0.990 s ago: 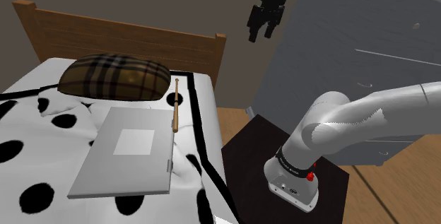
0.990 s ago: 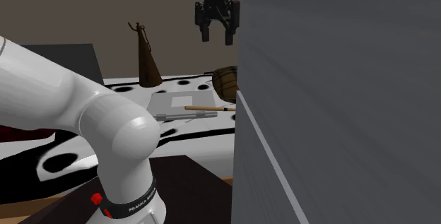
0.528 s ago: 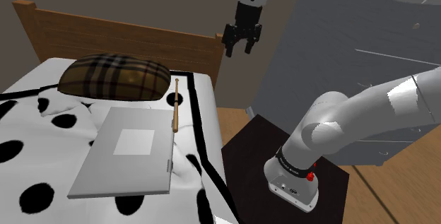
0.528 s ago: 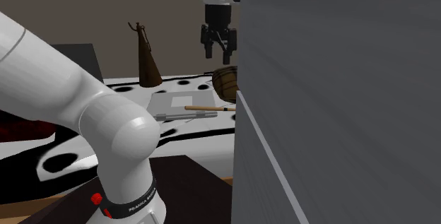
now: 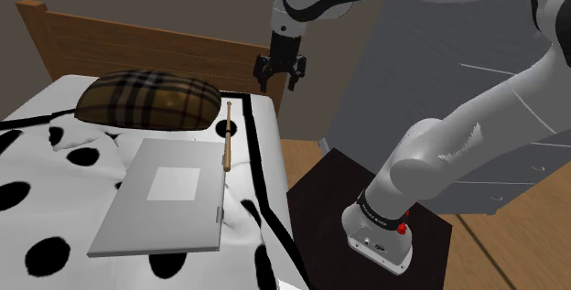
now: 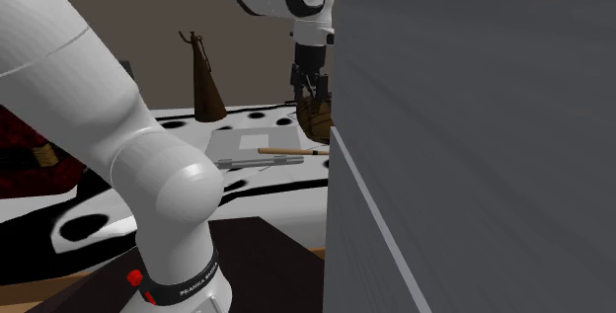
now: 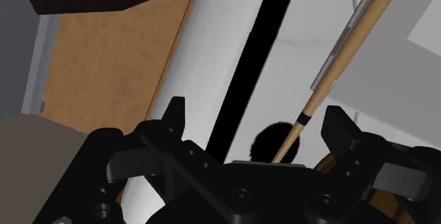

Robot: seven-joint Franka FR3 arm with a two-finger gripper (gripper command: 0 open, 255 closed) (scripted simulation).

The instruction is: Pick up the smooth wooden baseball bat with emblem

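**Gripper dropping toward the bed, bat not yet reached**

Over the last second the gripper (image 5: 279, 78) has come down from high beside the grey cabinet (image 5: 457, 50) and moved to the shoulder view's left. It now hangs in front of the headboard (image 5: 156, 46), above the bed's corner. The arm has swung over with it.

Fingers spread wide, nothing between them. In the wrist view the gripper (image 7: 256, 116) looks down on the bat (image 7: 332, 67), which is well below it and untouched.

The bat (image 5: 226, 137) has not moved. It lies flat on the spotted cover (image 5: 55, 197), along the edge of the grey board (image 5: 165, 197). Its thin, black-banded end points to the plaid pillow (image 5: 146, 99) and lies by a black spot.

Judgement: approach phase, going well. The gripper is close to lined up over the handle end. Still to do: more descent and a small shift toward the bat. The fingers may need turning to straddle the shaft. The board's edge sits close against the bat, so there is little room for a finger on that side.
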